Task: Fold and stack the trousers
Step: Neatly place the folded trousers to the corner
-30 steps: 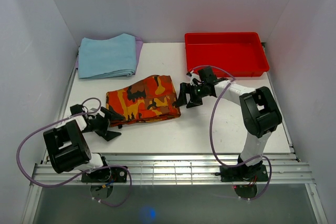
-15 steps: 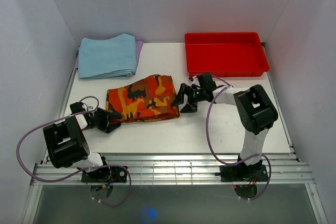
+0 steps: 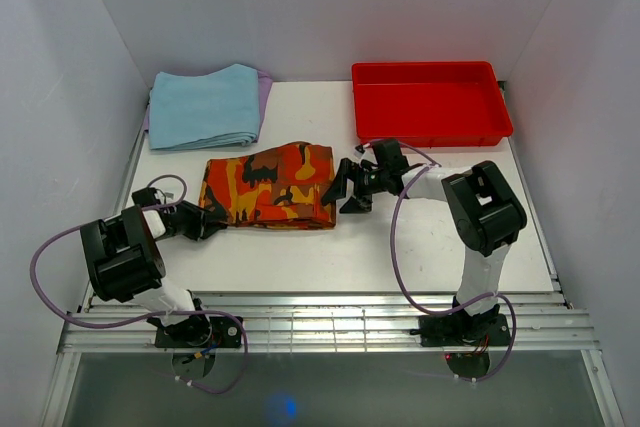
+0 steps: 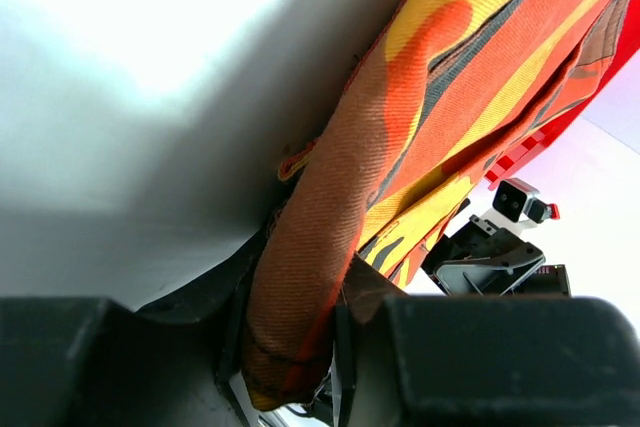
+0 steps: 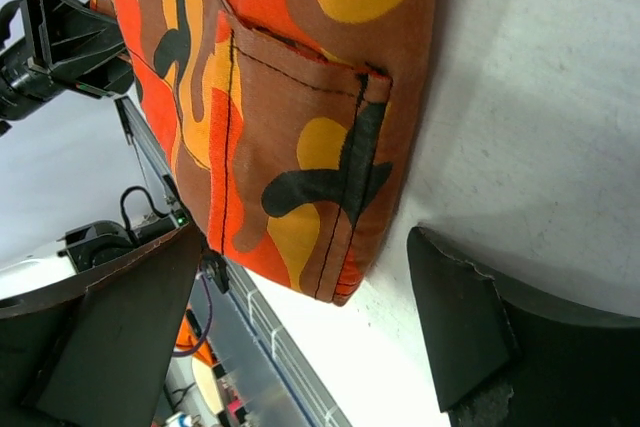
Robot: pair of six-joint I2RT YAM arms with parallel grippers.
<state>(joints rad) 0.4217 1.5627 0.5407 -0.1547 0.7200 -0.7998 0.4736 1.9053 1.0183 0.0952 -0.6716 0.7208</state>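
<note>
**Left jaws bite the edge, right jaws wide apart**

Here we are: the trousers (image 3: 268,187) lie folded flat on the table (image 3: 420,247), stretched between the two sets of jaws. The left jaws are clamped on the thick rolled edge at their end. From the wrist camera the cloth fills the gap completely, and the fingertips are buried under the fold, out of sight. The right jaws stand wide apart with a pocket corner of the cloth sitting between them. Whether either finger touches the fabric, I can't call it. From above, both sets of jaws are dark shapes, hard to separate from the cloth edge. Beyond the left jaws lies a folded blue cloth (image 3: 205,107). Beyond the right jaws sits a red tray (image 3: 430,102), apart from the trousers.
</note>
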